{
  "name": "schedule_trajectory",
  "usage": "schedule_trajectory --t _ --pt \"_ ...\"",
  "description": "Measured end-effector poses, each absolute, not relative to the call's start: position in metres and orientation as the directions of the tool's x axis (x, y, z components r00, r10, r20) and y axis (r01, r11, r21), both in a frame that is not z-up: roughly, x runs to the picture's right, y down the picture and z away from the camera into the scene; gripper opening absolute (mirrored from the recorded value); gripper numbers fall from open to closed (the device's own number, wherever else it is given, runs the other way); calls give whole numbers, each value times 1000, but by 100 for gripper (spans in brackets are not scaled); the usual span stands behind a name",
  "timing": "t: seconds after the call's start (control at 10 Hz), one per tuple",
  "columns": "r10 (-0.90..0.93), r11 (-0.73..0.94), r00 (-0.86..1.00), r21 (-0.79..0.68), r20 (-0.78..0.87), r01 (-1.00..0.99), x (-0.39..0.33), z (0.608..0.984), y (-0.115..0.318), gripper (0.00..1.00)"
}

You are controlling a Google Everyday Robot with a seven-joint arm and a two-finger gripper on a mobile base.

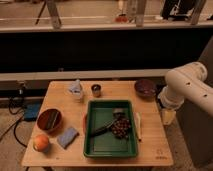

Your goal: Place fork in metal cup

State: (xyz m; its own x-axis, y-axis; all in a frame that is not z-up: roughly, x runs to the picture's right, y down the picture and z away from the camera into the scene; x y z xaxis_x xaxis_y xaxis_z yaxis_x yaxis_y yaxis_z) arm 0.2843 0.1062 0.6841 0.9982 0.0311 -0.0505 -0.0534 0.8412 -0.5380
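The small, short cylindrical metal cup (96, 90) of dull grey stands upright near the far edge of the light wooden table (150, 150), at about 12 o'clock on the tabletop. It has other things around it.

Just beside it at 9 o'clock sits a pale bluish-white crumpled object (76, 90). Level with the cup at 3 o'clock, well apart from it, is the round dark purple bowl (145, 87), at the table's far right corner.

At 6 o'clock from the cup, near it, lies a rectangular green plastic tray (107, 145). In the tray's right half are a dark lumpy cluster (120, 128) with a small grey piece (118, 113) at its 12 o'clock, and a dark slim handle-like item (100, 131) reaching out toward 8 o'clock. A pale slim stick-shaped utensil (138, 126) lies on the table just beside the tray's right rim. Which of these slim items is the fork cannot be told.

At 8 o'clock from the cup are a round reddish-brown bowl (49, 120), a blue-grey flat pad (67, 136) and a round orange fruit (41, 142).

The gripper (168, 116) hangs below the white arm (186, 82) at the table's 3 o'clock edge, well apart from the cup. How wide it stands, and whether it has hold of anything, cannot be told.
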Motion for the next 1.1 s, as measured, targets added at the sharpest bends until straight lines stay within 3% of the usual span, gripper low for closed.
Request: schedule_trajectory --t 1.1 --pt "31 841 998 -538 -51 -53 284 684 106 80"
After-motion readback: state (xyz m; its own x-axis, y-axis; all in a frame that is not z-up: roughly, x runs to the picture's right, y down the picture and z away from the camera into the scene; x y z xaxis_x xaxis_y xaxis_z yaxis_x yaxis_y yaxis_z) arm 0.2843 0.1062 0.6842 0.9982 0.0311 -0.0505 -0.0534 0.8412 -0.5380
